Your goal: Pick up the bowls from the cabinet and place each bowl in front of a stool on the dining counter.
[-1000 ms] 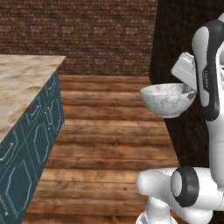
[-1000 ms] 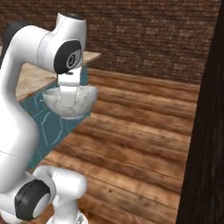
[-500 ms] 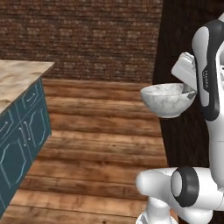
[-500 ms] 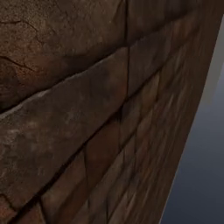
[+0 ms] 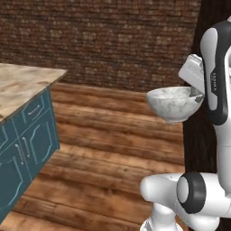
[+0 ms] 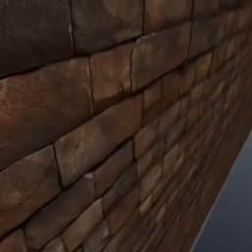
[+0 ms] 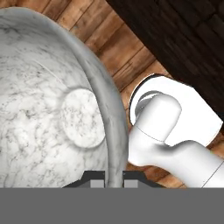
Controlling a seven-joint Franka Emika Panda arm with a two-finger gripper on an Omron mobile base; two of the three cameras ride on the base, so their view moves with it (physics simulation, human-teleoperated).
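Observation:
A grey-white marbled bowl (image 5: 171, 103) hangs in the air at the right of the left base view, upright and held by its rim. My gripper (image 5: 196, 94) is shut on the rim's right side. In the hand view the bowl (image 7: 52, 109) spreads over the left half, and my gripper (image 7: 107, 178) pinches its rim, one fingertip inside and one outside. At the left stands a beige marbled counter top (image 5: 22, 85) on a teal base, well apart from the bowl. The cabinet is in view.
A wooden plank floor (image 5: 103, 149) lies between the counter and the robot. A brick wall (image 5: 103, 40) closes the back. A brick wall (image 6: 123, 123) stands very close in the right base view. A dark panel (image 5: 196, 144) rises behind the arm.
The base has moved, so both base views have shifted: the right base view now faces brick from close up, and the counter's corner has slid in the left one. The bowl stays gripped.

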